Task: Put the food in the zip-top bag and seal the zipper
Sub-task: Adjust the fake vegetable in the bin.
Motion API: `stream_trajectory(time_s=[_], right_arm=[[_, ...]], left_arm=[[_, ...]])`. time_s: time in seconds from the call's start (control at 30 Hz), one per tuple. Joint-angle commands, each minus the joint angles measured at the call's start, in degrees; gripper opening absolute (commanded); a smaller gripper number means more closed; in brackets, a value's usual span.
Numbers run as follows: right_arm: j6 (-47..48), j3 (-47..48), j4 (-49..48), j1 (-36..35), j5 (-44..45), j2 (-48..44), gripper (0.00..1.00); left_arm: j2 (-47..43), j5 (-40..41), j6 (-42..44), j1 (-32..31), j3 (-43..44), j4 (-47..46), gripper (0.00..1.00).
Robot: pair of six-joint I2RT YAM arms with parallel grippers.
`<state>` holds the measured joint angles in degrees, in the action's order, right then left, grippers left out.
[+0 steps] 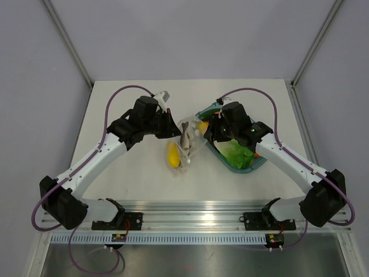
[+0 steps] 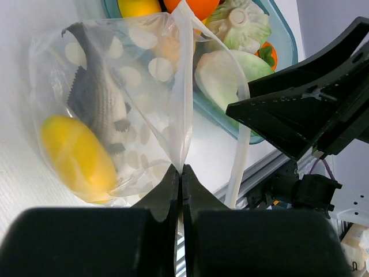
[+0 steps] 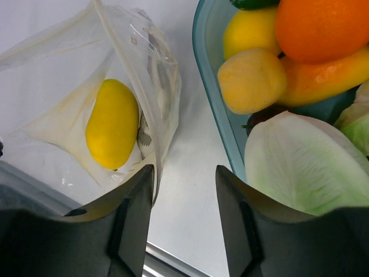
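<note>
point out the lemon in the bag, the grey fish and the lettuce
lemon [image 3: 112, 124]: right wrist view, middle of its yellow skin
grey fish [image 2: 97, 101]: left wrist view, middle of its striped side
lettuce [image 1: 233, 151]: top view, middle of the green leaf

Zip-top bag [image 2: 144, 86]: 1. Inside it, 2 pcs: 1 yellow lemon [image 2: 78, 158], 1 grey fish [image 2: 101, 107]. Teal tray [image 3: 203, 75]: 1. In the tray: 1 orange [image 3: 323, 26], 1 bright yellow fruit [image 3: 251, 32], 1 pale yellow fruit [image 3: 251, 81], 1 long orange-yellow pc [image 3: 331, 75], 1 dark green pc [image 3: 253, 3], mostly cut off. Lettuce: 1 pale leaf [image 3: 300, 167], 1 lettuce head [image 2: 242, 26]; poss. more, can't tell. Arms: 2, left arm [image 1: 98, 156] and right arm [image 1: 288, 158], w/ 1 gripper each: left gripper [image 2: 180, 168], right gripper [image 3: 184, 173].
</note>
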<state>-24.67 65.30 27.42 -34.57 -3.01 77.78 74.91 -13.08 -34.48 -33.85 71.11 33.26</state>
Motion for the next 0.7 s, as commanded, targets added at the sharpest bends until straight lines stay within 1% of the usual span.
stream_trajectory(time_s=[0.0, 0.07, 0.1, 0.13, 0.17, 0.3, 0.47, 0.57, 0.67], right_arm=[[4.6, 4.1, 3.0, -0.3, 5.2, -4.2, 0.55], [6.0, 5.2, 5.3, -0.2, 9.0, -5.3, 0.67], [6.5, 5.4, 5.9, -0.2, 10.5, -6.2, 0.71], [6.8, 5.5, 6.5, -0.1, 11.6, -6.7, 0.72], [7.3, 5.4, 7.6, 0.1, 13.8, -7.1, 0.76], [8.0, 4.2, 8.5, 2.4, 15.2, -9.7, 0.77], [8.2, 1.8, 10.0, 7.5, 13.7, -11.3, 0.78], [7.2, 0.4, 11.2, 9.2, 13.4, -12.1, 0.78], [7.1, -1.3, 11.5, 9.4, 12.1, -13.1, 0.78]], left_arm=[[0.0, -1.2, 0.7, -0.2, 1.5, -2.9, 0.0], [0.1, -1.6, 0.5, -0.2, 1.3, -3.4, 0.0], [0.1, -1.9, 0.4, -0.2, 1.0, -3.8, 0.0], [0.2, -2.2, 0.3, -0.2, 1.0, -4.0, 0.0], [0.3, -2.4, 0.1, -0.2, 0.8, -4.2, 0.0], [0.3, -3.2, -0.2, -0.2, 0.3, -5.1, 0.0], [0.8, -3.5, 0.2, -0.2, 1.0, -4.7, 0.0], [1.1, -3.8, 0.1, -0.2, 1.0, -5.0, 0.0], [1.5, -4.4, -0.2, -0.2, 0.3, -5.8, 0.0]])
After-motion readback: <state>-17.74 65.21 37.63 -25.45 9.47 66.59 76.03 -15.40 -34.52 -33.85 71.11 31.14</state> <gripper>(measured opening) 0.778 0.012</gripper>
